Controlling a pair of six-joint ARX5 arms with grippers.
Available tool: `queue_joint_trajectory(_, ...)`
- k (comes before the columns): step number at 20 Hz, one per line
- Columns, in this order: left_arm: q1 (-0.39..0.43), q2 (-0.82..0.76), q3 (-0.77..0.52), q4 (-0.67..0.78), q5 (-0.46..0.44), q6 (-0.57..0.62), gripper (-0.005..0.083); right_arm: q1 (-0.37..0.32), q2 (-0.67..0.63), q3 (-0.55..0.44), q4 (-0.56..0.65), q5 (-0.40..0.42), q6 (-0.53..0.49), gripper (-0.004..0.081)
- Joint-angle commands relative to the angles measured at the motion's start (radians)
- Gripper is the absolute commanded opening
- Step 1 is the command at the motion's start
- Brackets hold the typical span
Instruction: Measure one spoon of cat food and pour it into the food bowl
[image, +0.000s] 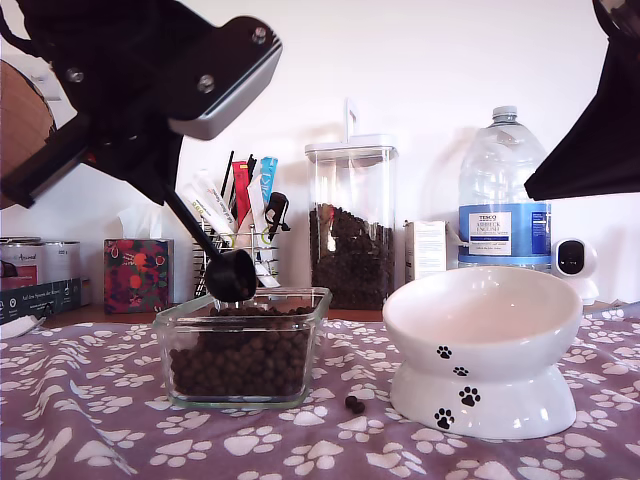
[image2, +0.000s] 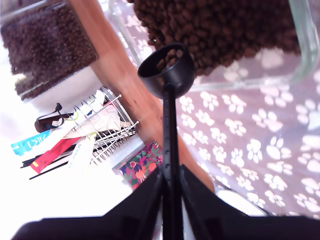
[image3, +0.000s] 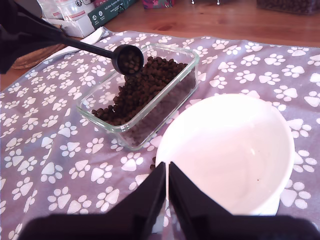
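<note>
The first hand grips the spoon by its handle, its cup holding cat food just above the glass dish. The second hand, jaws together and empty, hovers near the food bowl. Any tilt while carrying the spoon toward the bowl could spill pellets onto the bench.

Wall: plain white, brightly lit.
Table: brown wood.
Cloth: purple, white paw prints.
</note>
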Motion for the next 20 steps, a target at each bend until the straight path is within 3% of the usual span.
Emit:
queue_joint_trajectory(1,0.017,-0.007,0.009,0.008,0.014,0.037,-0.0021,0.005,0.006,-0.006,0.005,-0.008,0.006,0.0005)
queue_joint_trajectory(7,0.031,0.059,0.013,-0.017,0.056,0.116,-0.0021,0.005,0.006,-0.006,0.005,-0.008,0.024,0.0005)
queue_joint_trajectory(12,0.031,0.139,0.063,-0.149,0.071,0.156,-0.0021,0.005,0.006,-0.006,0.005,-0.007,0.024,0.0005)
queue_joint_trajectory(20,0.011,0.156,0.141,-0.223,0.230,0.159,-0.0021,0.005,0.006,-0.006,-0.002,-0.007,0.025,0.0005)
